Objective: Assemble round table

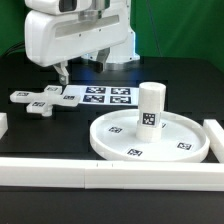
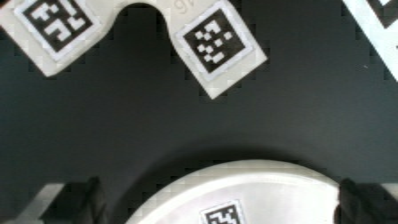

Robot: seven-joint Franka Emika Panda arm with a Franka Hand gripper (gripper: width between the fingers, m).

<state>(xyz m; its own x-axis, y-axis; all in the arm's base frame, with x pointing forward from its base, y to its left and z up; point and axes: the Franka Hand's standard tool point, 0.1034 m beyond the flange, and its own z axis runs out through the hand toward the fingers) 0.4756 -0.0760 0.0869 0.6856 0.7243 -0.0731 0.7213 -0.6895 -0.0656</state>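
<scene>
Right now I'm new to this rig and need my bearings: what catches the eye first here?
The post stands out first, upright in the middle of the disc, toward the exterior view's right. The cross foot lies flat toward the exterior view's left, beside the marker board. The open claw hangs near the foot, holding nothing.

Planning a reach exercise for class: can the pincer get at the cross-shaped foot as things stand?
Probably yes. The open pincer hangs to the side of the cross-shaped foot, which lies flat with nothing over it; the post and disc stand off to the exterior view's right.
</scene>
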